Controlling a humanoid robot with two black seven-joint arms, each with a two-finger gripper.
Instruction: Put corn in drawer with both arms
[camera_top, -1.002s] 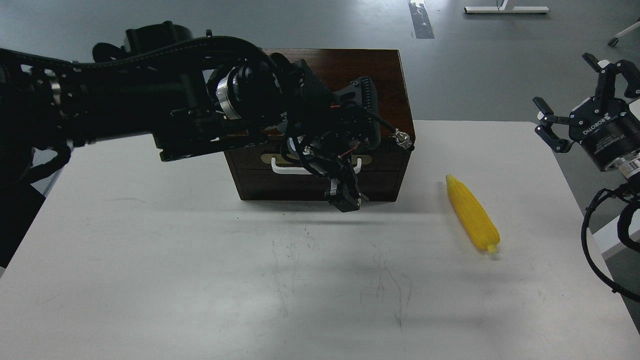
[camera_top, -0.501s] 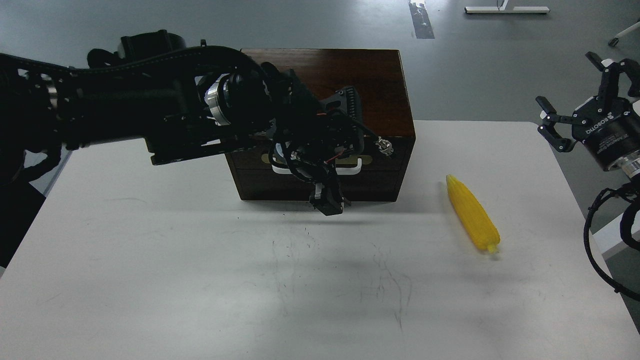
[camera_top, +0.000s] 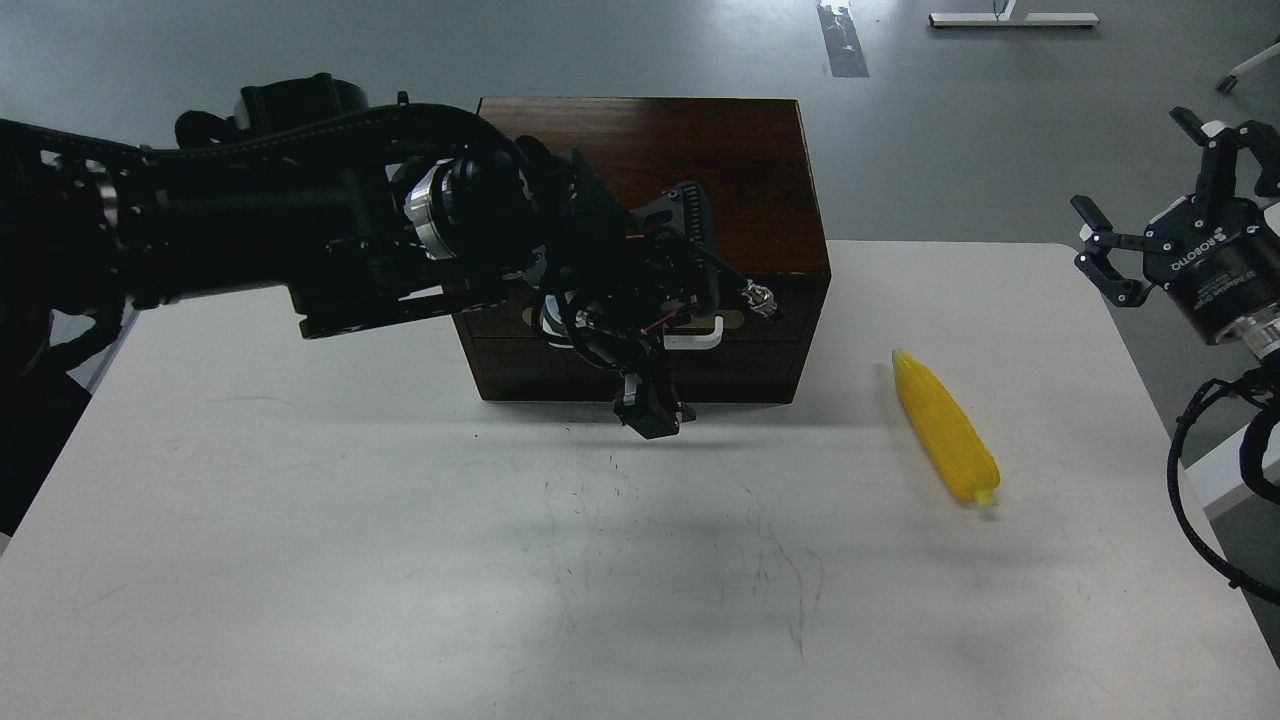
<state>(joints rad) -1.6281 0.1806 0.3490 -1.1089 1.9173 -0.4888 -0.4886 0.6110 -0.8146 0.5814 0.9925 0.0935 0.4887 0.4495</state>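
One corn (camera_top: 946, 428) on the table (camera_top: 300, 560), lying flat on the right side, tapered tip toward the box, blunt stub end toward the near edge; well apart from the box and from both grippers. Judged to be light and rigid, likely a plastic model; ribbed kernel surface should give the fingers some bite, but the round, tapered body could roll or squirt toward the thin end if pinched there. Best hold looks to be across the thick middle, fingers square to its long axis. One drawer (camera_top: 640, 345) in the front of one dark wooden box (camera_top: 690, 160), looks fully shut, white bar handle (camera_top: 700, 340) partly hidden. Left gripper (camera_top: 645, 400) hangs directly in front of the drawer face at the handle; its fingers are a dark tangle from this view, so cannot tell whether spread or clenched, nor whether it has the handle. Right gripper (camera_top: 1150, 240) is off the table's right edge, fingers spread wide, holding nothing. Count: one corn, one drawer, one box, two arms. Corn untouched; the drawer needs opening first.
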